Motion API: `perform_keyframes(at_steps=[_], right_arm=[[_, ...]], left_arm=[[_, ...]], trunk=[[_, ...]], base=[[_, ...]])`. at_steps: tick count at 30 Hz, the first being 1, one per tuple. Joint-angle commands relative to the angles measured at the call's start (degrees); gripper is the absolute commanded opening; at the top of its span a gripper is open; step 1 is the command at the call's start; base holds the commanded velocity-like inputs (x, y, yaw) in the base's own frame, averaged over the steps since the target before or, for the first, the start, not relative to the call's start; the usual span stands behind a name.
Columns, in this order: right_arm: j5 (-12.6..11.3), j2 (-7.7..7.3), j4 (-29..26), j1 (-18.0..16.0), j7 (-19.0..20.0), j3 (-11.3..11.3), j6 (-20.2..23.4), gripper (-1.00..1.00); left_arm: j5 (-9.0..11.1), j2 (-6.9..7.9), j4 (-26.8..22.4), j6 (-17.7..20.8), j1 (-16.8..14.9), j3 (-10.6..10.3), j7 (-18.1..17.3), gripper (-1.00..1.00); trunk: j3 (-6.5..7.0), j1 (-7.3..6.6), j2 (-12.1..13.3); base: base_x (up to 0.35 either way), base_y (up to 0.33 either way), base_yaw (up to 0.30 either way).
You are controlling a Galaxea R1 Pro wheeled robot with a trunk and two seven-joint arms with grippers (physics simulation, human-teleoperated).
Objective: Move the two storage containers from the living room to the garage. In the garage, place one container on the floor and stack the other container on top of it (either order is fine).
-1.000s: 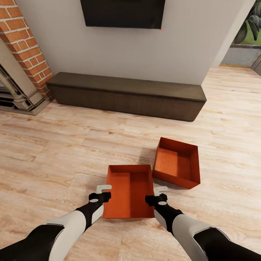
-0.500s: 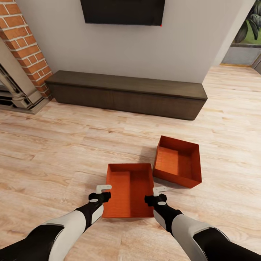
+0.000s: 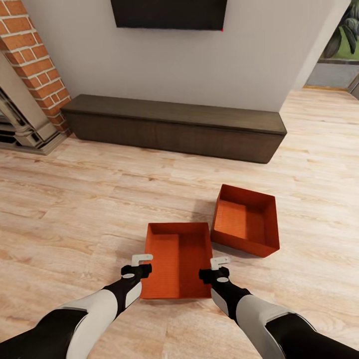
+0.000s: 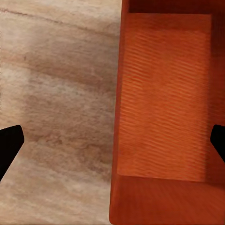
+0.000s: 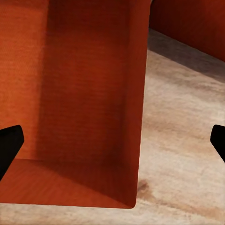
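Straddling the near container [image 3: 177,259] on the wood floor [image 3: 75,199], the left hand [image 3: 141,265] and right hand [image 3: 215,267] hung spread, empty, flanking its long walls; the second container [image 3: 245,219] sat just beyond, rightward.

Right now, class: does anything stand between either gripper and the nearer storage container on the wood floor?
Nothing visible does. The left gripper and right gripper are open, one over each long wall of the nearer storage container. The second container sits beyond its far right corner, clear of both grippers.
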Motion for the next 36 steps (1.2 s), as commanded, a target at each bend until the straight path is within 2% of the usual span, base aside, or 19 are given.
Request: perform_keyframes(at_steps=[1, 23, 36], right_arm=[[-0.41, 0.02, 0.07, -0.04, -0.19, 0.44, -0.18, 1.00], [-0.33, -0.12, 0.07, -0.02, -0.19, 0.35, -0.26, 1.00], [-0.27, -0.87, 0.07, -0.04, -0.19, 0.27, -0.31, 1.00]], left_arm=[[0.28, 0.02, 0.07, -0.22, -0.04, -0.22, 0.19, 1.00], [0.28, 0.14, 0.07, -0.27, -0.04, -0.20, 0.28, 1.00], [0.36, 0.22, 0.07, -0.27, -0.04, -0.22, 0.36, 1.00]], trunk=[[-0.22, 0.22, -0.43], [-4.17, 5.05, -9.25], [-6.50, 7.91, -14.47]], base=[[0.000, 0.000, 0.000], [0.000, 0.000, 0.000], [0.000, 0.000, 0.000]])
